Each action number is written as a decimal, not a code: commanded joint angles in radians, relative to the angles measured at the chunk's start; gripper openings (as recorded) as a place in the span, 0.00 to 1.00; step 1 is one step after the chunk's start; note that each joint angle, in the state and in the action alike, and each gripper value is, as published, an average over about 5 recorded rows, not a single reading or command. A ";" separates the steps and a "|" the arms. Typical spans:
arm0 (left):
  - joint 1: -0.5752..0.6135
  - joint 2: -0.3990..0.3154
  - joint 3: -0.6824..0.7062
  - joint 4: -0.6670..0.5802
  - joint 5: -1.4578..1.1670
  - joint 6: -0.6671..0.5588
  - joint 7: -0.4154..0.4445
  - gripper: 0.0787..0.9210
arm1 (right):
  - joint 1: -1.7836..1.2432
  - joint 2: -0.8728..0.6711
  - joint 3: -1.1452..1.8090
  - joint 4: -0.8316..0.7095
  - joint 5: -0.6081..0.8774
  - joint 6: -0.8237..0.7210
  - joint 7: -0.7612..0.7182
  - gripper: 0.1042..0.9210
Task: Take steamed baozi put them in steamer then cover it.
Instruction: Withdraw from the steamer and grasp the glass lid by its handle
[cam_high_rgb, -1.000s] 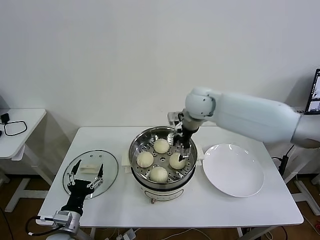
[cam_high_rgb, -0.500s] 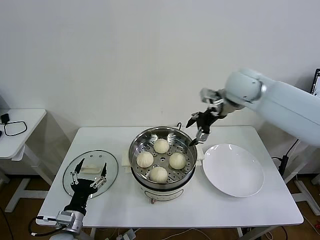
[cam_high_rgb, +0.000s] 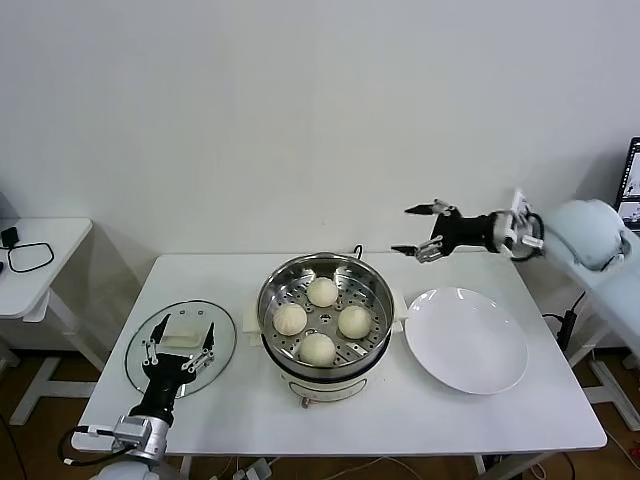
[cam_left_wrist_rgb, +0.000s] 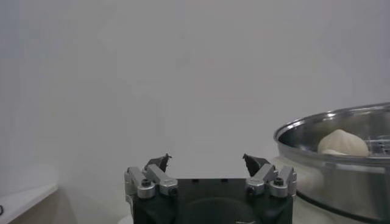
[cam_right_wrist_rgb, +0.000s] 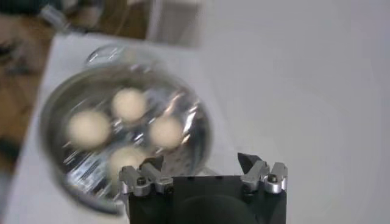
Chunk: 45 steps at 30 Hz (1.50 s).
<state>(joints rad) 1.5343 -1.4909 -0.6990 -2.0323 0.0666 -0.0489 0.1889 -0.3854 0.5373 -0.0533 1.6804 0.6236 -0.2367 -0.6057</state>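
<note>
I saw four steamed baozi (cam_high_rgb: 322, 320) inside steamer (cam_high_rgb: 325, 312); right end effector (cam_high_rgb: 419, 231) wide, empty, raised; left end effector (cam_high_rgb: 179, 349) wide above cover (cam_high_rgb: 181, 345).

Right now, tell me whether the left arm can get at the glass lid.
Probably yes. The left gripper hangs open well above the glass lid, which lies flat on the table with nothing on top of it.

Shiny steel steamer (cam_high_rgb: 325, 300), clear glass cover (cam_high_rgb: 181, 345), glossy plate (cam_high_rgb: 466, 340)
</note>
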 joint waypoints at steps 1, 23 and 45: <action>-0.007 0.009 0.041 0.020 0.028 -0.052 0.007 0.88 | -0.792 0.164 0.712 0.192 0.054 0.224 0.522 0.88; -0.019 0.031 0.051 0.087 0.082 -0.146 -0.015 0.88 | -1.180 0.672 0.748 0.248 -0.208 0.569 0.616 0.88; -0.136 0.165 -0.139 0.564 1.207 -0.536 -0.466 0.88 | -1.132 0.719 0.698 0.156 -0.238 0.582 0.606 0.88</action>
<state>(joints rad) 1.4535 -1.3837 -0.7587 -1.7033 0.6779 -0.4278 -0.0233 -1.4982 1.2211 0.6438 1.8581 0.3990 0.3221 -0.0083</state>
